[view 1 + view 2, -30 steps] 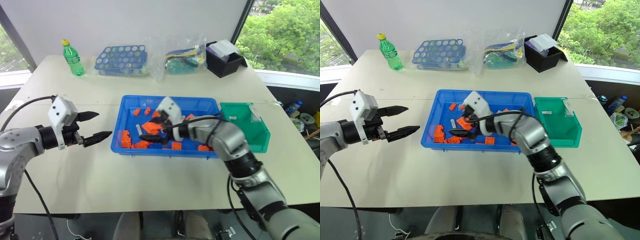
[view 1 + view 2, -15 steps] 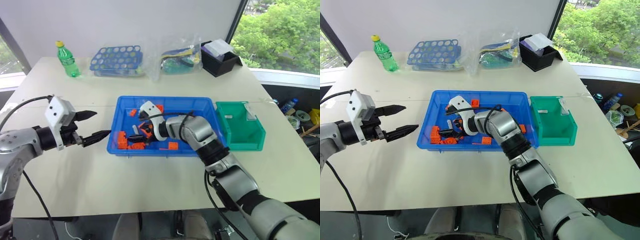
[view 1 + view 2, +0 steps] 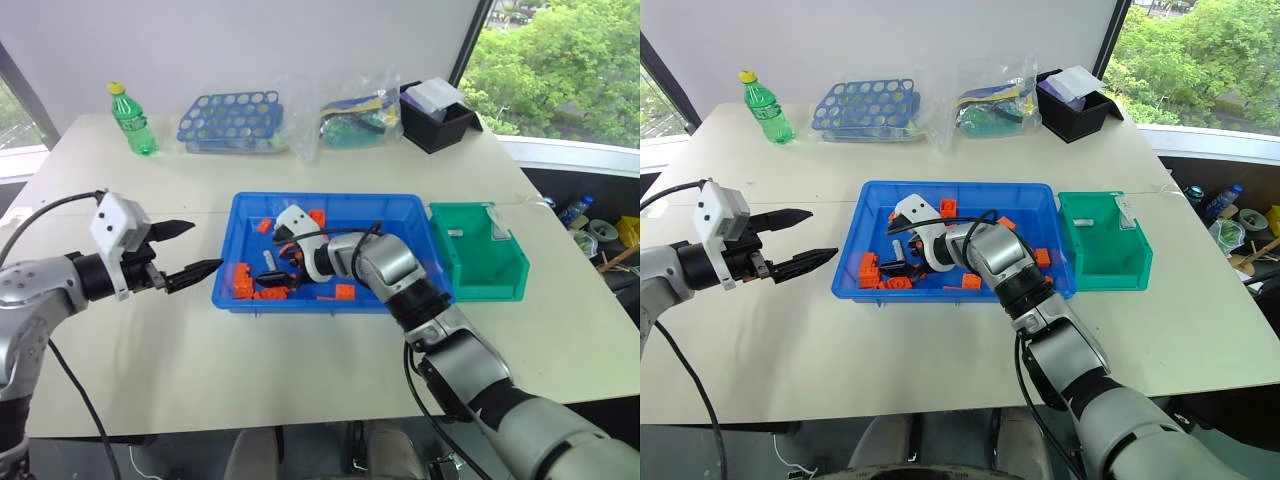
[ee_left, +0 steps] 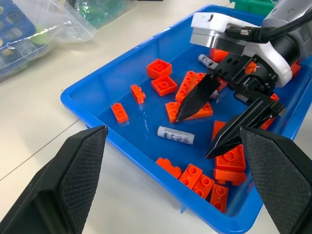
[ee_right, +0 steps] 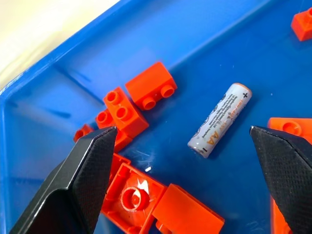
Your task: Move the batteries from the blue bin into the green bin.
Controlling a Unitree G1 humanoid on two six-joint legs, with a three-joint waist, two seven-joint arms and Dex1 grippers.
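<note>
The blue bin (image 3: 335,198) lies mid-table, strewn with orange bricks (image 3: 245,278). One of the batteries (image 5: 220,119), silver with an orange end, lies flat on the bin floor near its left end (image 4: 175,135). My right gripper (image 4: 195,136) reaches into the bin from the right. It is open, and its fingertips stand on either side of that battery, just short of it. A second battery (image 4: 207,60) lies behind the gripper. The green bin (image 3: 478,262) sits against the blue bin's right side with a battery (image 3: 1085,222) inside. My left gripper (image 3: 208,247) hovers open over the table, left of the blue bin.
Along the table's far edge stand a green bottle (image 3: 127,117), a blue rack with round holes (image 3: 232,118), a clear plastic bag (image 3: 360,112) and a black box (image 3: 440,115). Bricks crowd the bin floor around the battery.
My right gripper has moved left and down inside the blue bin, up to the battery, and stays open. The left arm has held still. The camera view has shifted.
</note>
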